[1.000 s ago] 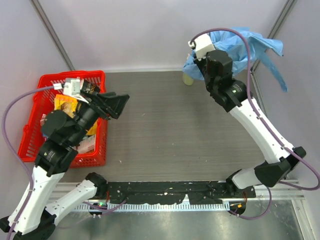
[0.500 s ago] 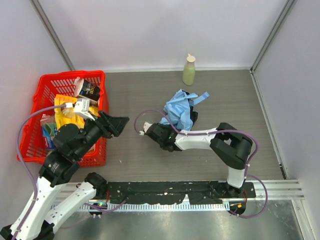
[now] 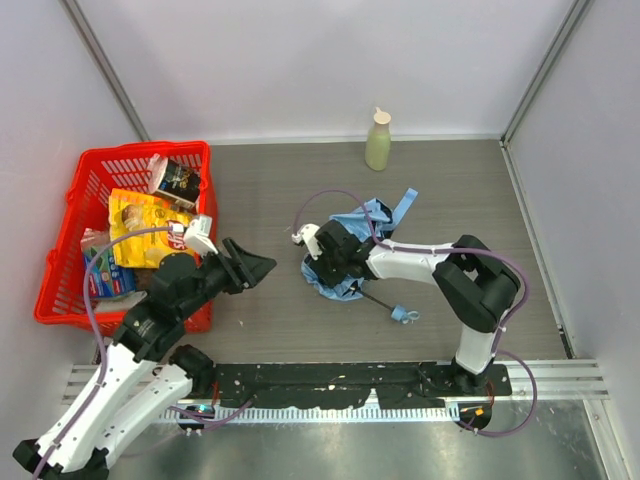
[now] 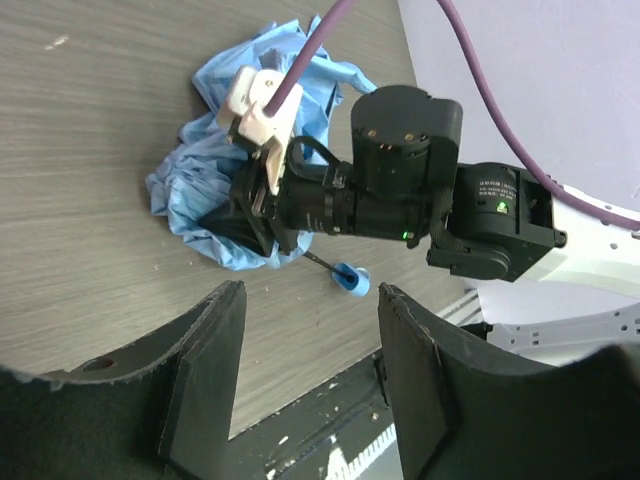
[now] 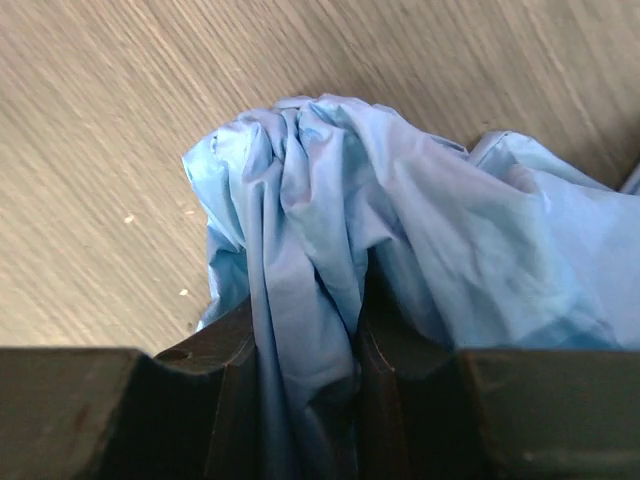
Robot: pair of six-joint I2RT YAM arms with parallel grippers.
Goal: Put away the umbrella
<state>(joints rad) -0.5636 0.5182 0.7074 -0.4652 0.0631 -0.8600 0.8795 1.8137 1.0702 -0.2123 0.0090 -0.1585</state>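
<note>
The umbrella (image 3: 372, 214) lies as a crumpled heap of sky-blue fabric mid-table. Its thin black shaft runs toward the near edge and ends in a small blue handle (image 3: 404, 315). My right gripper (image 3: 325, 272) reaches in low from the right and is shut on a fold of the fabric (image 5: 320, 200), which is pinched between its fingers (image 5: 215, 370). My left gripper (image 3: 262, 268) hovers open to the left of the umbrella, holding nothing. In the left wrist view the fabric (image 4: 200, 190) and handle (image 4: 350, 280) lie beyond the open left gripper (image 4: 305, 370).
A red basket (image 3: 60, 300) holding several snack packets stands at the left, just behind my left arm. A pale green bottle (image 3: 378, 140) stands at the back wall. A black and metal rail (image 3: 330, 385) runs along the near edge.
My right arm brought the umbrella down from high at the back right to the table's middle; its shaft and handle now show. My left gripper moved right toward it and its jaws narrowed.
</note>
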